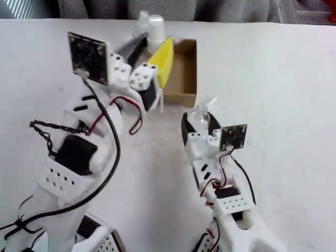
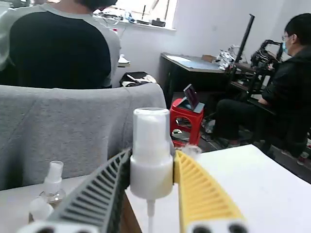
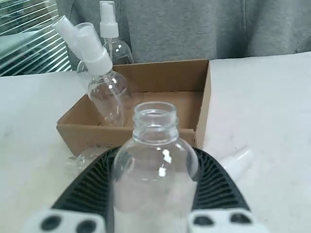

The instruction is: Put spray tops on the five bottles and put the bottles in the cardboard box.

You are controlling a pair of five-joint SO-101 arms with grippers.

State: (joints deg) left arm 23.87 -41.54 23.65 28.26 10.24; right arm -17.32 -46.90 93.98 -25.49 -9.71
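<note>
My left gripper [image 2: 151, 167] is shut on a white spray top [image 2: 151, 150], held upright between its grey and yellow fingers above the far end of the cardboard box [image 1: 181, 97]. In front of the box, my right gripper [image 3: 155, 162] is shut on a clear bottle [image 3: 155, 167] with an open neck, standing upright; from above that bottle [image 1: 199, 117] sits just before the box's near wall. A capped bottle [image 3: 106, 85] leans inside the box [image 3: 82, 135], and another capped bottle [image 3: 112, 41] stands at its far side.
A loose white spray top [image 3: 236, 159] lies on the table beside the right gripper, near the box's corner. Something clear [image 3: 83, 160] lies on the table at the gripper's other side. A grey chair back [image 2: 73, 126] rises behind the table's far edge.
</note>
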